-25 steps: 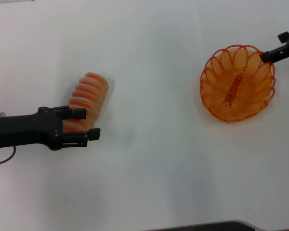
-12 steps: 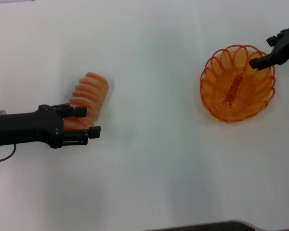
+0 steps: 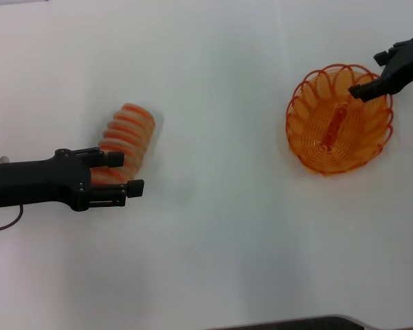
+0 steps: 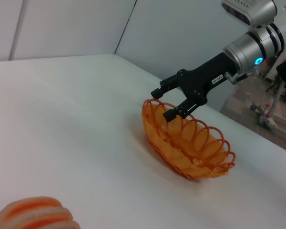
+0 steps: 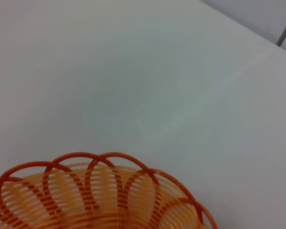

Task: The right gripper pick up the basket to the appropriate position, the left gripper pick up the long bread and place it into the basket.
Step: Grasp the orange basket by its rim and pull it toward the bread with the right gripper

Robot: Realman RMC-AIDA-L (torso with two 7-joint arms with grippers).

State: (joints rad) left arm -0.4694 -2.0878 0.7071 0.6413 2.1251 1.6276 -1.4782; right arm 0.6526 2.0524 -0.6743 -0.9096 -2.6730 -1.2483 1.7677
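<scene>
On the white desk (image 3: 213, 227), the left pincer (image 3: 120, 174) reaches in from the left edge of the head view, a little below mid-height, its two black fingers spread apart with the lower end of the long bread (image 3: 124, 141) sitting between them; whether the pads actually touch the loaf cannot be told from this angle. The long bread lies flat on the desk in the left half of the frame, running from the pincer up and to the right, its orange-red stripes crossing the pale body; in the left wrist view only its end shows at the bottom left corner (image 4: 35, 214). The basket (image 3: 339, 120) stands on the desk in the upper right of the head view, well apart from the bread. The right pincer (image 3: 373, 75) comes in from the upper right edge and hangs over the basket's upper right rim; in the left wrist view (image 4: 168, 102) its fingers are parted, one tip outside the looped rim and the other just inside it, gripping nothing. The right wrist view shows only the basket's scalloped rim (image 5: 100, 162) along the bottom of the frame, with bare desk beyond.
</scene>
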